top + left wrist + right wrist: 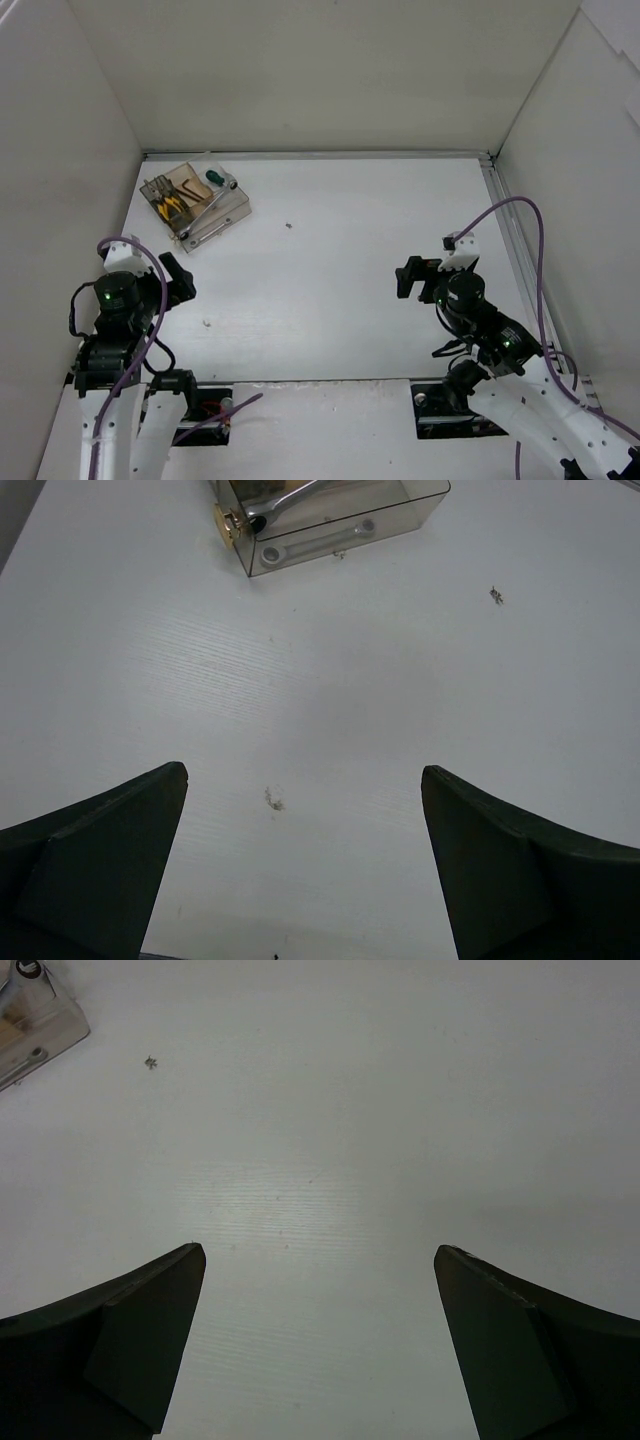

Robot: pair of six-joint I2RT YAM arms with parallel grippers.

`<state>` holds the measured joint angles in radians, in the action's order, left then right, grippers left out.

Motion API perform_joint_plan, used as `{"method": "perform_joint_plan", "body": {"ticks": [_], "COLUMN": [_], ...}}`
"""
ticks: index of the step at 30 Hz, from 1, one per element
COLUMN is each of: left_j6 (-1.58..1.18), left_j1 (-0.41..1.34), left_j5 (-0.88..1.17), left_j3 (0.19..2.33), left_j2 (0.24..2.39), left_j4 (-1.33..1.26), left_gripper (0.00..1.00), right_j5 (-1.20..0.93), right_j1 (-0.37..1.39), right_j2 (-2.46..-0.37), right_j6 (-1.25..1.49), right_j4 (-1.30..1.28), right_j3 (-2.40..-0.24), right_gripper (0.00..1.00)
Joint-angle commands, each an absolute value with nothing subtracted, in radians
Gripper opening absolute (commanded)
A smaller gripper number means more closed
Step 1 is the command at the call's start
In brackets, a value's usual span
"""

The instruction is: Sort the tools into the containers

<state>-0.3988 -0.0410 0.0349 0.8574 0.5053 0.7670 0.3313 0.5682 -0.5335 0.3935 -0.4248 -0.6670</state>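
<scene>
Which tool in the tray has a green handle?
The screwdriver; the pliers have yellow handles, the wrench is plain silver, the hex key dark.

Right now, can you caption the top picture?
Left claw and right claw open, empty; tools lie in the clear tray.

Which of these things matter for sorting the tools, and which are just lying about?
Job: organiser tray; yellow-handled pliers; green-handled screwdriver; hex key; silver wrench.
Lying about: purple cables; dark speck.
</scene>
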Motion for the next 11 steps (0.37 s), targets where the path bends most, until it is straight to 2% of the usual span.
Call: {"method": "perform_joint_plan", "body": {"ticks": [1, 11], "left_j6": [-0.420, -0.428], "left_j1": [-0.038, -0.038], "left_j5": [0.012, 0.005], "left_j3": [0.865, 0.868], "left_j2": [0.532, 0.545], "left_j4": [0.724, 0.735], "left_gripper": [1.00, 1.00], "right_j5": [0.391, 0.391], "right_j1": [0.568, 0.563], "right_j2": [-0.538, -0.543], "right_j6": [0.408, 0.405], "right_j4": [-0.384, -0.385], "right_j3": [-0.670, -0.680], "right_gripper": [0.98, 0.98]}}
